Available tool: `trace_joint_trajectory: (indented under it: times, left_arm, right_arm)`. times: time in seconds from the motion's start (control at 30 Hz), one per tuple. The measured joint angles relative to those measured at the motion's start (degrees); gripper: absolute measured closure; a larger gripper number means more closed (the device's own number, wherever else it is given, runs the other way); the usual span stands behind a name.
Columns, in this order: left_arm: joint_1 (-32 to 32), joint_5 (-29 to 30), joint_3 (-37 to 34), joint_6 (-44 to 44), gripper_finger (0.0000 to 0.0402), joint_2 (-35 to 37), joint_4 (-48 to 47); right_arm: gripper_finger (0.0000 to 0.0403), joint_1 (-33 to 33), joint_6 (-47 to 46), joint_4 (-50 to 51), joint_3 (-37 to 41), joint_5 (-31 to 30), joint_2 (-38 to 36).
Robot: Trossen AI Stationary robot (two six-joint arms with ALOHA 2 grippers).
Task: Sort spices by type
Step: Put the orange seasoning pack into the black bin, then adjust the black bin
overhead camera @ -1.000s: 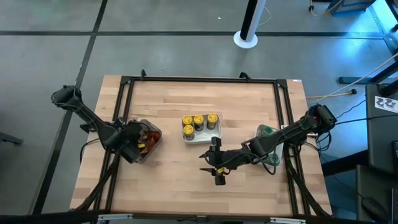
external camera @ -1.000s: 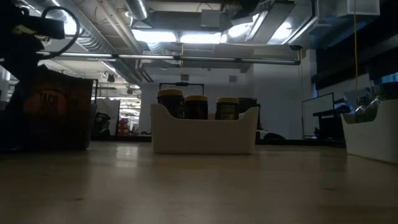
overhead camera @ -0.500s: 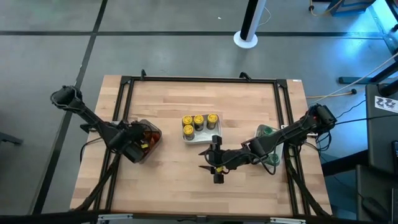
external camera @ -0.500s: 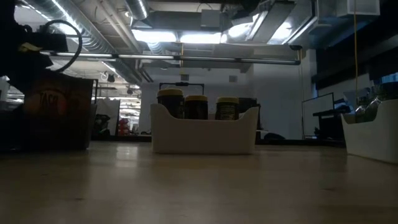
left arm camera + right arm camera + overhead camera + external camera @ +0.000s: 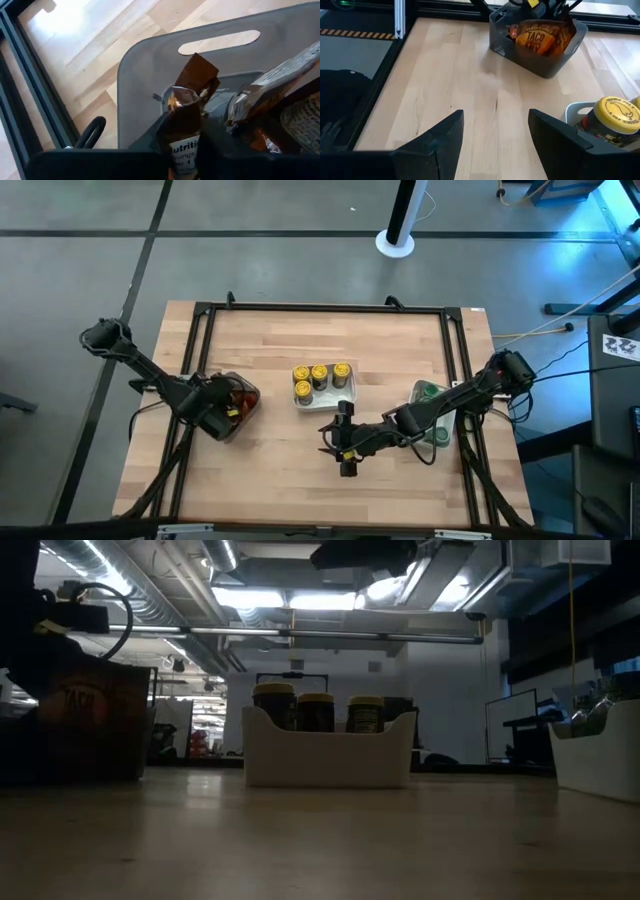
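My right gripper hangs over the bare middle of the tabletop, jaws apart and holding nothing, just in front of the white tray that carries the yellow-lidded jars. From that wrist I see one of those lids close by and, well beyond, the grey bin with the red-orange packets standing in it.

My left gripper is at that bin, at the left of the tabletop. From its wrist I look down on a packet standing upright between my jaws, its torn top above them; whether they are still clamped on it or have begun to let go, I cannot tell. A second white tray sits at the right edge under my right arm, with what looks like green inside.

The step in hand, as I judge it, is the packets: the yellow jars are already grouped, and the packets are still in the bin. Next I need a sure pinch low on the packet and a straight lift clear of the bin wall.

Since a second ago my left gripper has come down slightly; the right one has barely shifted.
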State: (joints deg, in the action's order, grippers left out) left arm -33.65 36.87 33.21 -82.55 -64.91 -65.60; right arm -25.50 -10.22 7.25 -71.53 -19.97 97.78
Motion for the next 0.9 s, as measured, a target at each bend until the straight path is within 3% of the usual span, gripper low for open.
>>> trace_joint_trajectory:
  times: [0.27,0.53,0.73,0.9]
  left_arm:
    - [0.2,-1.3,3.3,0.5,0.0254,0.4,-6.1]
    - [0.2,-1.5,14.7,6.6,0.0233,2.8,-12.4]
    - [0.2,2.8,20.7,18.8,0.0233,3.1,-4.6]
    - [-0.1,1.8,20.8,34.7,0.0233,2.7,12.5]
  right_arm:
    - [0.0181,0.0,0.0,-0.1,0.0,0.0,0.0]
    - [0.0181,0.0,0.1,-0.1,0.0,0.0,0.0]
    - [0.0181,0.0,0.2,-0.2,0.0,0.0,0.0]
    - [0.0181,0.0,0.2,-0.2,0.0,0.0,0.0]
